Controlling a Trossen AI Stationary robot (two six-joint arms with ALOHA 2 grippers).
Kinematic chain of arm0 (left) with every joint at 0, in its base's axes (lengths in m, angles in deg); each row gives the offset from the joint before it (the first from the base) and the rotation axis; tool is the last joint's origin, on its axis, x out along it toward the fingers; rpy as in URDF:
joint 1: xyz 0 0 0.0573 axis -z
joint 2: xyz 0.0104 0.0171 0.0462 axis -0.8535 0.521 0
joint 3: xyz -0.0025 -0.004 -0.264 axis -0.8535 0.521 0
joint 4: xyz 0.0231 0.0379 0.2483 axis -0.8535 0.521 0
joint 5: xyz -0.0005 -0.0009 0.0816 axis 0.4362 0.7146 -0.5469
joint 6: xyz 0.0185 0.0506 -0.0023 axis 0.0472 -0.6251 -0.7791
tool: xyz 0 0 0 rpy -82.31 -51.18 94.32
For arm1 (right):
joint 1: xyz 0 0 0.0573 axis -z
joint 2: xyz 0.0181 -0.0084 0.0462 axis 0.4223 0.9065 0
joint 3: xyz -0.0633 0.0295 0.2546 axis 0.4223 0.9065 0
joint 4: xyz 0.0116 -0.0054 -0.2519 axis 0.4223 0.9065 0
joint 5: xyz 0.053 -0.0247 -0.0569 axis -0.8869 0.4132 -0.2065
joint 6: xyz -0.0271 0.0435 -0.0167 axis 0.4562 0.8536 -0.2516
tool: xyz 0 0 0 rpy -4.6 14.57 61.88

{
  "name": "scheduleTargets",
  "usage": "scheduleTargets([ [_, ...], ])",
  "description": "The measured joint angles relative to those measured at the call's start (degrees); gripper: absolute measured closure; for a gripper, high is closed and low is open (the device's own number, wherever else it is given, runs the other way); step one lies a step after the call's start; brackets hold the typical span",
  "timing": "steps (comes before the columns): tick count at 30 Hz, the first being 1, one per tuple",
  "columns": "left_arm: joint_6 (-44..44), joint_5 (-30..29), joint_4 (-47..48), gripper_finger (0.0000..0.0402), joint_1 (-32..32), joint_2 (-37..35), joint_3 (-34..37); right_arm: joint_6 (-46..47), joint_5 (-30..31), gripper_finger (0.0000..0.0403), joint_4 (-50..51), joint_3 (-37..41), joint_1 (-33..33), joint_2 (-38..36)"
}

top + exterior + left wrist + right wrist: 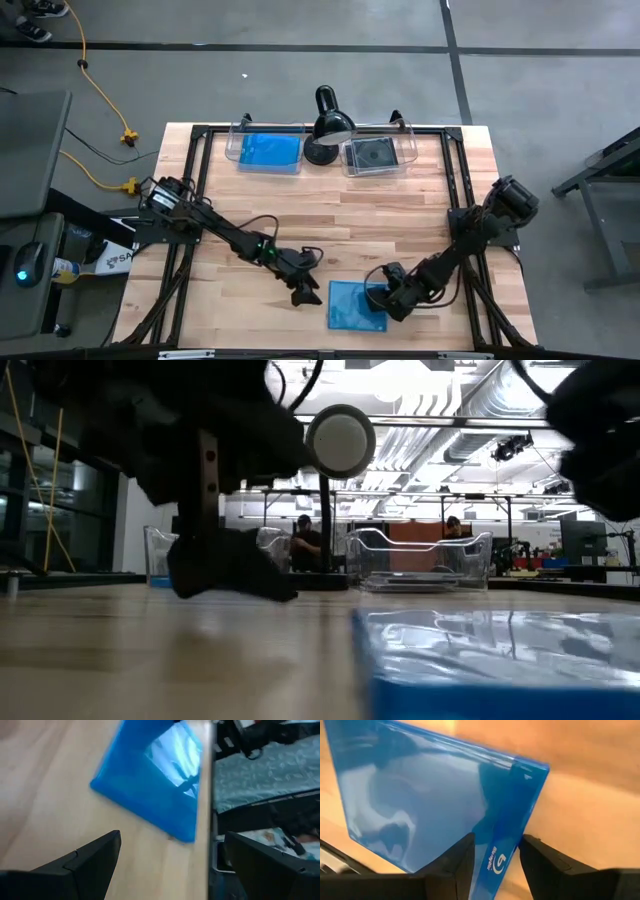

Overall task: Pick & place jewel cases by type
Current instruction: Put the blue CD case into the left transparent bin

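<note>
Blue jewel case (435,800) clamped at its spine by right gripper (496,851) fingers, left gripper (304,291) fingers spread wide, empty

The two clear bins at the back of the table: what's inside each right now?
The left bin holds blue jewel cases; the right bin holds dark cases. How many are stacked in each cannot be seen, since the top case covers any below.

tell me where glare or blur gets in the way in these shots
Low view: the near blue jewel case is a soft blur with ceiling-light streaks, the dark arm backlit. Left wrist view: motion-smeared. Right wrist view: sharp, pale reflections on the case between the right gripper's fingers. High view: even.
</note>
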Motion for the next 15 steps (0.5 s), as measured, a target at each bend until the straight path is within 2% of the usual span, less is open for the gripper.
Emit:
scheduleTargets([
  [11,4.09,-2.06,-0.08,0.0048,0.69,2.72,-0.02,-7.4,6.63,0.0259,-5.1,0.19,6.8,0.08],
  [15,5.07,-4.9,0.14,0.0048,0.75,2.74,-0.02,-9.9,8.21,0.0259,-4.31,0.23,9.06,0.04],
])
